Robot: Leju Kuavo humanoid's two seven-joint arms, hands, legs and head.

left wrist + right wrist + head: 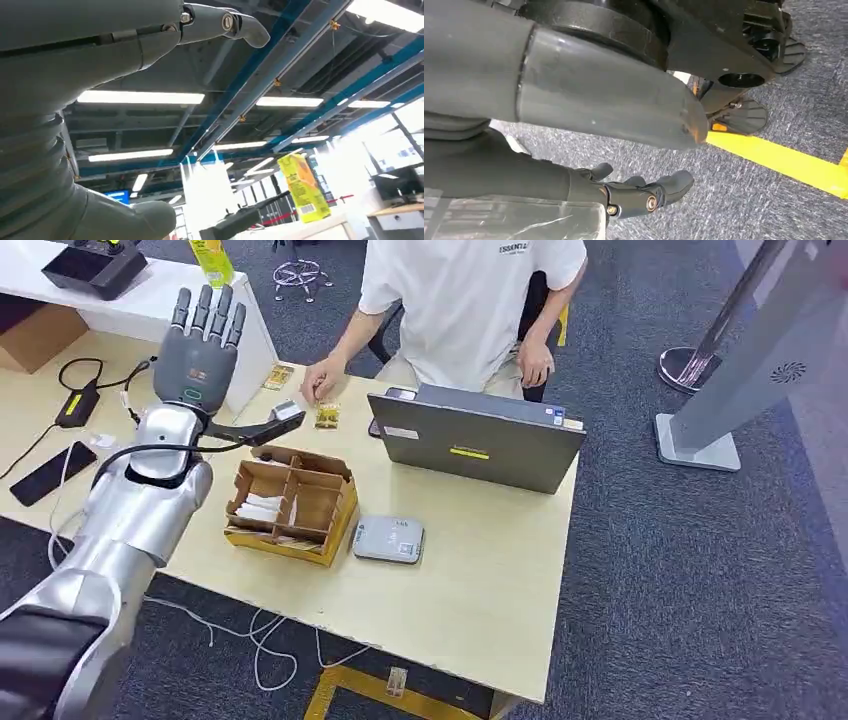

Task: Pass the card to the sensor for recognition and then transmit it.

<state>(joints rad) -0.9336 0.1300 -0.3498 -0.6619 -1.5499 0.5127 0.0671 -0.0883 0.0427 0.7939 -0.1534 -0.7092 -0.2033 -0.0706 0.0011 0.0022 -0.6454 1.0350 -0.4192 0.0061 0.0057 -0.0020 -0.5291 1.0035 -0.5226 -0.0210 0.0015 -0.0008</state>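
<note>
Head view: the left hand (203, 345) is raised at upper left, fingers straight and apart, holding nothing. White cards (262, 508) lie in the brown divided cardboard box (335, 525) at centre, beside the flat grey sensor (389, 539). Right wrist view: the right hand (574, 115) hangs over grey carpet (774, 200), fingers loosely spread, holding nothing.

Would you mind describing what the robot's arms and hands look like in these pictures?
The left arm is polished silver in rounded segments, with a black cable running along it and a dark cover lower down. The left hand is matte grey with darker, segmented fingers and a small green marking near the wrist. The right hand shows a thick grey thumb, dark fingers with metal pivot screws, and a clear plastic cover.
</note>
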